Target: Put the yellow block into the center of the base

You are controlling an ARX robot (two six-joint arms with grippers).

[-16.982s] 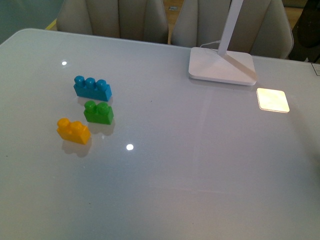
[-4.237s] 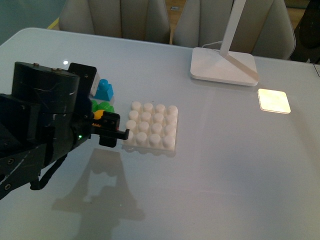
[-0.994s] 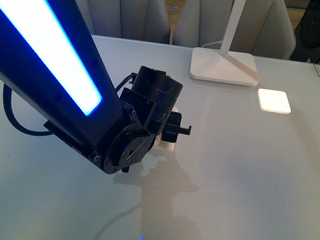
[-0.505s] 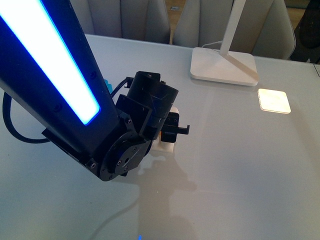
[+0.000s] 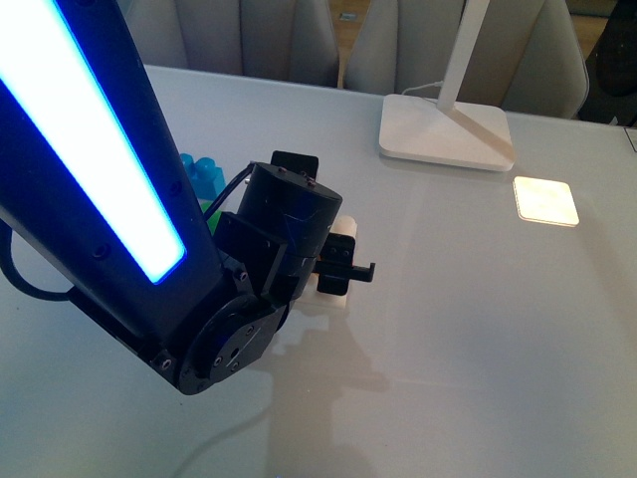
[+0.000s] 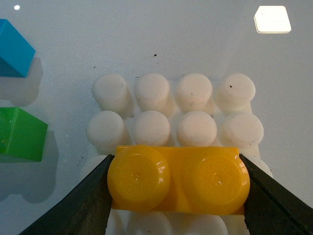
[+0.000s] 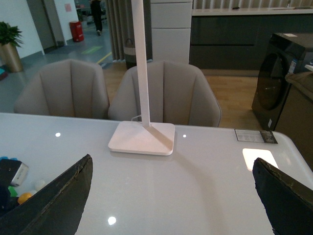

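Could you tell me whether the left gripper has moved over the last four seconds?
Yes. The left gripper moved right, nearer the lamp foot, over the base.

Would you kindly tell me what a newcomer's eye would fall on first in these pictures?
In the front view, the left arm with its glowing blue-white strip fills the left side. In the left wrist view, the left gripper clamps the yellow block over the white studded base, with a green brick and a blue brick beside it.
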